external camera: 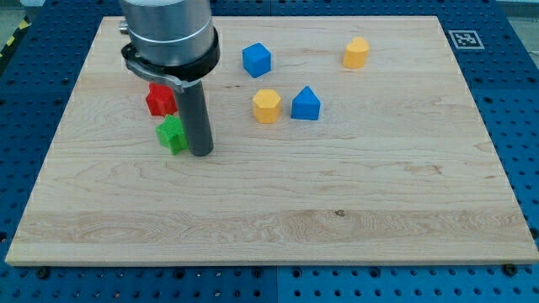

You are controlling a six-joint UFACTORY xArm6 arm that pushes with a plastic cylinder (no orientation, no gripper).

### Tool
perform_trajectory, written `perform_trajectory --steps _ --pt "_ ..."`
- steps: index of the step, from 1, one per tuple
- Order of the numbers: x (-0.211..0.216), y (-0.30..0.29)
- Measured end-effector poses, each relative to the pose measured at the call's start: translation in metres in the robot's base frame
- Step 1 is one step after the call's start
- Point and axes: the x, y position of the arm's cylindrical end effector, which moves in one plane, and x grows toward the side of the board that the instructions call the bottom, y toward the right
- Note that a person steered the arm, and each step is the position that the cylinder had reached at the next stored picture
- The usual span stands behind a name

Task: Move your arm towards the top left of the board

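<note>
Camera view: board [278, 210] is a wooden slab filling most of the frame; its top-left corner, the goal, sits at approx 11 o'clock from my tip [201, 154]. No pincer on this rig, just a plain rod, so nothing to open, close or hold.

Tip rests left of board centre, well short of that corner. Judging from this, the move wanted is a slide up and left, toward 10–11 o'clock.

What's in the way: green block [173, 135] is just beside the tip at 9–10 o'clock, touching or nearly so; can't tell which. Red block [160, 99] lies past it at approx 11 o'clock, partly hidden by the arm body. A straight run to the corner would prob. shove both along.

Clear of that path: yellow hex block [266, 106] and blue triangular block [306, 104] at 2 o'clock, blue cube [257, 60] at 1 o'clock, 2nd yellow block [356, 52] far off at 2 o'clock.
</note>
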Motion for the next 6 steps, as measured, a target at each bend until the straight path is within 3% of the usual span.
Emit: perform_trajectory --steps 2,3,4,6 --pt "0.001 -0.031" --pt "0.036 0.01" --pt "0.067 0.085" --pt "0.071 0.084"
